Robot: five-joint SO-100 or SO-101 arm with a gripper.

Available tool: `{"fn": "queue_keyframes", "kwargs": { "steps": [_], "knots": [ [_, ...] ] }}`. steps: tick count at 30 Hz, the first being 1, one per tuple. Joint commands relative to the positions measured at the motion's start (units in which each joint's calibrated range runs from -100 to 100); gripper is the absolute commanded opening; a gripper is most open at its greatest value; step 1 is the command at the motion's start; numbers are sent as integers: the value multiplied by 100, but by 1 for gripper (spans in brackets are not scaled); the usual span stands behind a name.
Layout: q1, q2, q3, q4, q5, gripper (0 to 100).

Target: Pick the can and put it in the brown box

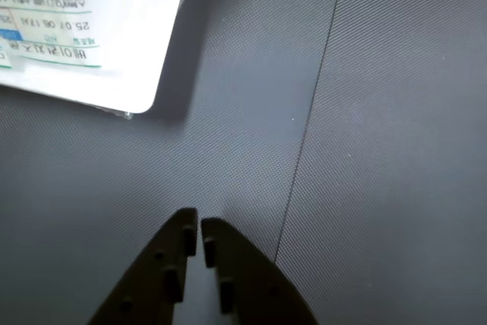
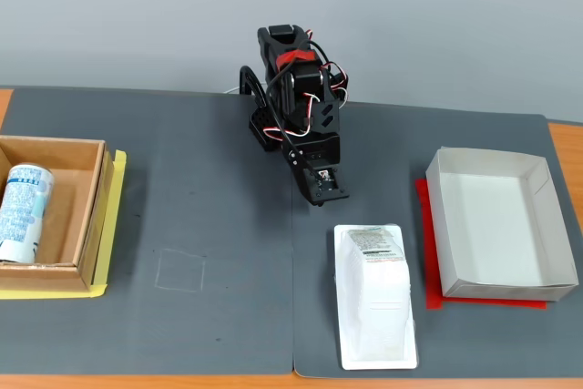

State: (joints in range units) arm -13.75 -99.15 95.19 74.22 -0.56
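Note:
The can [image 2: 22, 211], white with light blue print, lies on its side inside the brown box [image 2: 98, 207] at the far left of the fixed view. My gripper [image 2: 332, 196] hangs over the dark mat near the table's middle, far to the right of the box. In the wrist view the gripper [image 1: 199, 222] enters from the bottom edge with its two dark fingers together and nothing between them. Neither the can nor the brown box shows in the wrist view.
A white plastic tray pack [image 2: 373, 293] lies just in front of the gripper and fills the upper left of the wrist view [image 1: 84, 28]. A white rectangular box [image 2: 496, 220] sits on a red sheet at the right. A mat seam [image 1: 304, 135] runs beside the fingers.

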Motion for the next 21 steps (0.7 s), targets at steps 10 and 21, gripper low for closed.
{"fn": "queue_keyframes", "kwargs": {
  "steps": [10, 21],
  "knots": [
    [579, -59, -289, 19, -32, 1],
    [700, -59, -289, 19, -32, 1]
  ]
}}
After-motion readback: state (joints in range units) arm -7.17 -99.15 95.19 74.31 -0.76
